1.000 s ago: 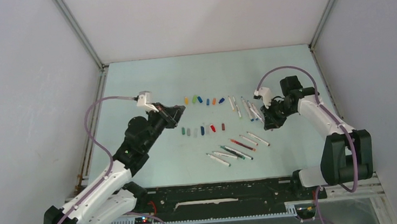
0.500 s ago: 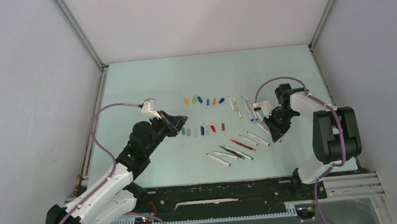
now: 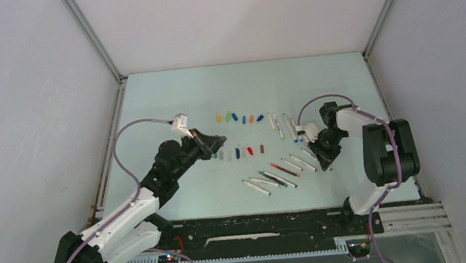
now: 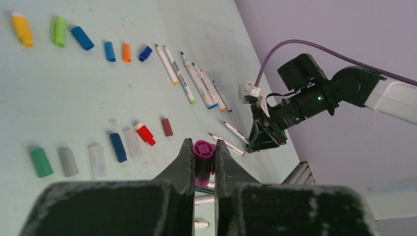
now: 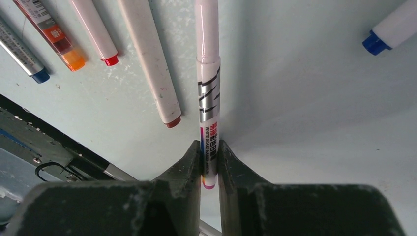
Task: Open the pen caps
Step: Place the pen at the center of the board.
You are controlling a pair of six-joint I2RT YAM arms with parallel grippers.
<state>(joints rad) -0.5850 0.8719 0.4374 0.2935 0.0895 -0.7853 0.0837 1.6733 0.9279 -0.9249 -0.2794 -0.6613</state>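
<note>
We see the left gripper (image 4: 202,157) pinching a purple cap (image 4: 203,148), bottom centre of frame — other caps (image 4: 117,147) lie in two rows at left. Our right gripper (image 5: 209,153) is opening around a white pen (image 5: 208,88) — dead centre.

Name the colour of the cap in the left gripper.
Magenta; the cap shows best in the left wrist view.

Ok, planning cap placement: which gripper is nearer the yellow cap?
Left. The left gripper, shut on a purple cap, is close, nearside of the yellow cap; the right gripper, opening around a pen, is far right.
</note>
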